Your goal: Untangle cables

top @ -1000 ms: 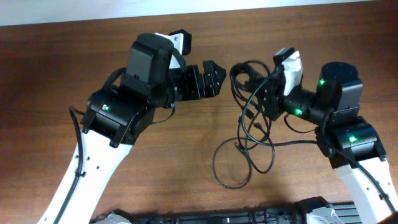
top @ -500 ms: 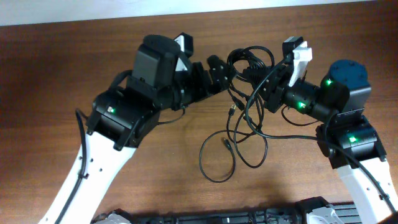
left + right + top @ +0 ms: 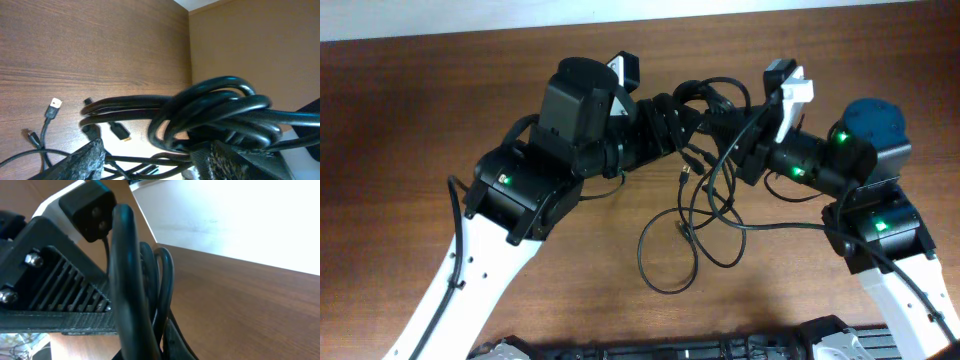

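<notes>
Left gripper advanced right into the bundle; jaws apart, gripping nothing | right gripper clamps cables at far centre; loops trail near onto table | risk: pulling apart cinches knot tighter

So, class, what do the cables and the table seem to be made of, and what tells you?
The cables: black rubber or plastic sheathing, smooth with a slight sheen; light streaks run along the bent coils. The table: wood or wood-look laminate, matte brown with straight grain lines; which of the two cannot be told.
</notes>
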Controlling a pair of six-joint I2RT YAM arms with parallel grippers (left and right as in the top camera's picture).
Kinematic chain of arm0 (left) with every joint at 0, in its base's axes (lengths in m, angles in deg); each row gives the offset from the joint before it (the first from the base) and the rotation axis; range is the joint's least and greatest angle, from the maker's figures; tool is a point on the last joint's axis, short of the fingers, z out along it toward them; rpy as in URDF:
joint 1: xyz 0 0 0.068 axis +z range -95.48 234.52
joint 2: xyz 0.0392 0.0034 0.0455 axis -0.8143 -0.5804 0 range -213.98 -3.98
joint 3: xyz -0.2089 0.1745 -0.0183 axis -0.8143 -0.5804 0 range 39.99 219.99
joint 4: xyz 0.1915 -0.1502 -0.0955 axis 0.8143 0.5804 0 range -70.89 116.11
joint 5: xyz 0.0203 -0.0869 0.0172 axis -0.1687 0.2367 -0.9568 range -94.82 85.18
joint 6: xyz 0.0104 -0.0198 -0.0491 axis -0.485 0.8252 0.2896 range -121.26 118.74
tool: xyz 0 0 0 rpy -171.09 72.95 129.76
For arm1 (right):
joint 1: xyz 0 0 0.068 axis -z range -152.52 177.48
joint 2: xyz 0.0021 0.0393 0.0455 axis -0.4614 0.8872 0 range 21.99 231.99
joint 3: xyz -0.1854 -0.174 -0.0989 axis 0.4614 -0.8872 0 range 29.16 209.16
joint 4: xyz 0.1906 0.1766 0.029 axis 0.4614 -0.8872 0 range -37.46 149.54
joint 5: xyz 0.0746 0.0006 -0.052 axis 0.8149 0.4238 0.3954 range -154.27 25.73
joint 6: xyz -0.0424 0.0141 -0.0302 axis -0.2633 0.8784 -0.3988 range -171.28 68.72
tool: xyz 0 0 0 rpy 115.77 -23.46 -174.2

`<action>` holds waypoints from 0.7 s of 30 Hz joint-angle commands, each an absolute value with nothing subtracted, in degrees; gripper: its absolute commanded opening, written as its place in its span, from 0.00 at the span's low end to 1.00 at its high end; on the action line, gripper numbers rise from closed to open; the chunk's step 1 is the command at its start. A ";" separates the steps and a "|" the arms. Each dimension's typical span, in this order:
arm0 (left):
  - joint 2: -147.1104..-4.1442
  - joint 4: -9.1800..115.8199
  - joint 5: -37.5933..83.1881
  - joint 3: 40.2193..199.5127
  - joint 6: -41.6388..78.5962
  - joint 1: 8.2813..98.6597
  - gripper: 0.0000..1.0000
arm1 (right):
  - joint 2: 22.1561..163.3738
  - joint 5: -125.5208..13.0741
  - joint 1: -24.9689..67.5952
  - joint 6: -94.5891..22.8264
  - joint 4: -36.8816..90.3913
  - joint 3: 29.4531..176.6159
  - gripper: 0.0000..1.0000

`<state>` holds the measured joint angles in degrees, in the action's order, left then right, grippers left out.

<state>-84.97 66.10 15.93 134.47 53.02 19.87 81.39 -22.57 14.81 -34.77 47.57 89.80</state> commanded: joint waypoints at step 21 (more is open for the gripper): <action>-85.50 66.25 7.78 135.45 54.82 19.63 0.54 | 80.65 -19.16 12.43 -34.20 51.31 90.57 0.04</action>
